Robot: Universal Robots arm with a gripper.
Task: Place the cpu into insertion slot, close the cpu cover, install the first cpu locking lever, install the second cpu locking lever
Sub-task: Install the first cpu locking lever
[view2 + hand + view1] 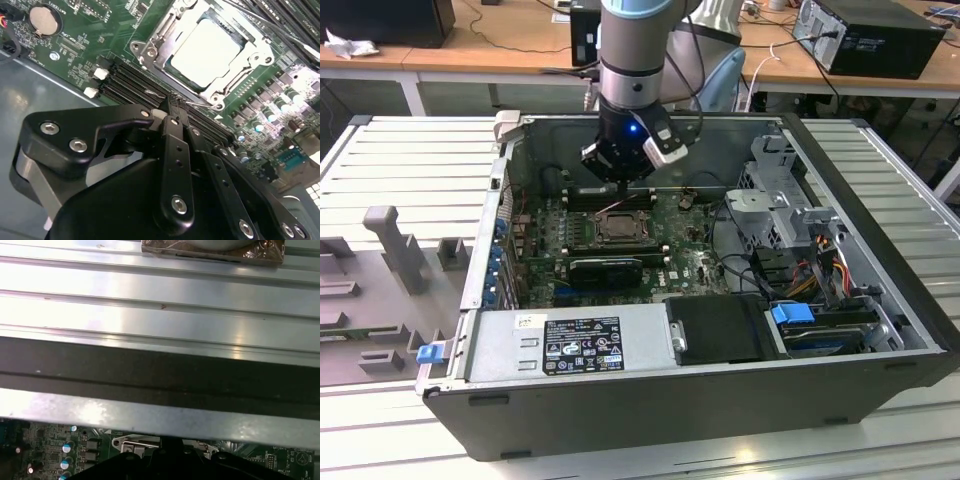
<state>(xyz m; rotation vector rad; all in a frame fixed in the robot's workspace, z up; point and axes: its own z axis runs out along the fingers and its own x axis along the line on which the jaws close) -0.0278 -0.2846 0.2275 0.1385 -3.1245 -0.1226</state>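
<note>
**Hanging over the board, just off the socket**

I am hovering inside the open case [880, 300], with my claw [620, 180] hanging above the green board [695, 262], just past the far edge of the slot [617, 227] in the exterior view. In the second wrist view my claw [173, 104] is looking narrow: the black fingers [175, 130] are sitting close together, with next to no gap and nothing visibly pinched between them. Their tips are hanging over the long black memory slots [127, 82] beside the socket, but I cannot tell whether they are touching anything.

The cpu [205, 50] is already lying flat in the slot [150, 42], its pale metal face pointing up. The cover [250, 57] is lying down around it, framing the chip through its window. A thin lever [197, 104] is running along the socket edge nearest my fingertips; whether it is latched I cannot tell.

A round coin cell [44, 20] is sitting on the board, well apart from the socket. In the first wrist view the ribbed metal table [160, 315] and the dark case wall [160, 380] are showing beyond the board [45, 450].
</note>
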